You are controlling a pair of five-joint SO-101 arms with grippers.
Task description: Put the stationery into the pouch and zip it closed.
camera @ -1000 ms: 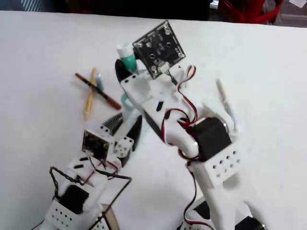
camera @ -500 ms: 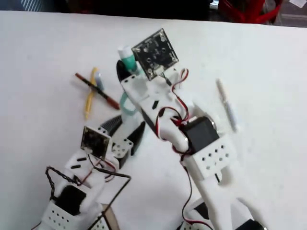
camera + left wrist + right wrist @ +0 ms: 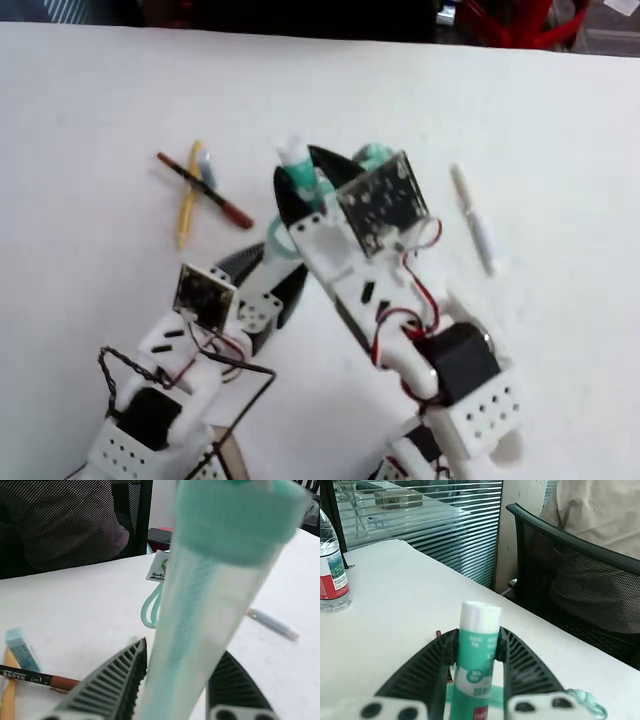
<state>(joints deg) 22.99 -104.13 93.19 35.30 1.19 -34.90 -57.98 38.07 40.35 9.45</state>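
Right end effector first: we see it pinching the glue stick across the green barrel, with the white cap poking out past the jaw tips. The left end effector is clamped on the mint pouch, which stands up between the ribbed jaws with its loop dangling off to one side. In the high view the two meet near the middle of the bench, the glue stick just beside the pouch's upper end. We cannot tell whether they touch, or whether the mouth is open.

We judge that the glue stick is light, stiff and smooth. A round barrel like that can twist or slide in the jaws, so a hold square across the middle suits it.

The pouch is the tricky one. It looks soft and floppy, and the mouth is likely to sag shut unless it is gripped close to the zip end.

Waiting on the bench are a yellow pencil crossed by a brown pencil, with a small blue item beside them. A white pen lies well apart on the far side of the arms.
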